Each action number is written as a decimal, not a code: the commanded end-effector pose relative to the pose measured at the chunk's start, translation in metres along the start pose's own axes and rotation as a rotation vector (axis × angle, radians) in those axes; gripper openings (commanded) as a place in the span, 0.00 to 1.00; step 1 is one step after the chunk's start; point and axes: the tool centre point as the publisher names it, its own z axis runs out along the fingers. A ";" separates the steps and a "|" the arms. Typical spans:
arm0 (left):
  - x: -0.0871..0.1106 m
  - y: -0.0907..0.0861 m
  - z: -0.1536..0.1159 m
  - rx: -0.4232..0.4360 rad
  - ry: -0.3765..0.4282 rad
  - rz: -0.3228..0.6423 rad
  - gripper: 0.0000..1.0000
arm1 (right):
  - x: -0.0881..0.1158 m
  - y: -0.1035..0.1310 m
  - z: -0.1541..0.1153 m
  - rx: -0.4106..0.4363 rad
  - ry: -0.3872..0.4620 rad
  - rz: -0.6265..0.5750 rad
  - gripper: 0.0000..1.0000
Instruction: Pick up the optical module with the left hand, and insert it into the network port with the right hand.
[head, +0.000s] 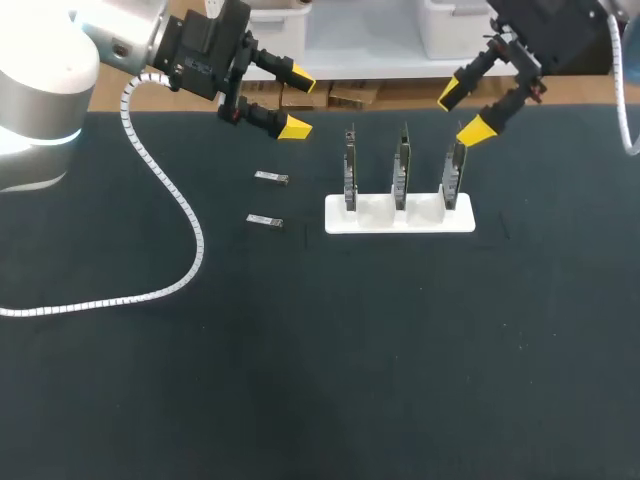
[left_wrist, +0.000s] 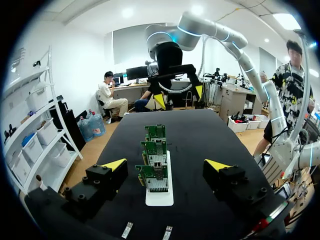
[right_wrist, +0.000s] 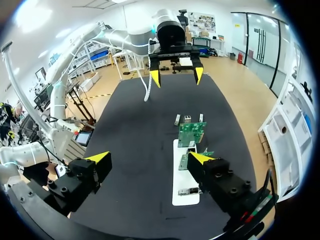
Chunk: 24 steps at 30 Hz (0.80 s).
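Head view: far optical module (head: 271, 178) lies flat left of the white card stand (head: 400, 226), untouched. Left gripper (head: 298, 103), fingers spread, hangs beyond it; best descend squarely, straddling its long sides. Right gripper (head: 463, 114) hovers spread too.

Two silver optical modules (head: 271, 178) flat, left of white rack (head: 400, 222); three network cards (head: 401, 172) upright.
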 end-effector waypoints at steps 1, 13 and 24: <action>-0.001 0.002 0.000 0.005 0.005 -0.002 1.00 | 0.000 -0.001 0.000 -0.003 0.002 -0.002 1.00; 0.001 0.001 0.000 0.004 0.030 0.026 1.00 | 0.000 -0.001 0.000 -0.003 0.002 -0.002 1.00; 0.056 -0.009 -0.031 0.020 0.269 -0.027 1.00 | 0.000 -0.001 0.000 -0.003 0.002 -0.002 1.00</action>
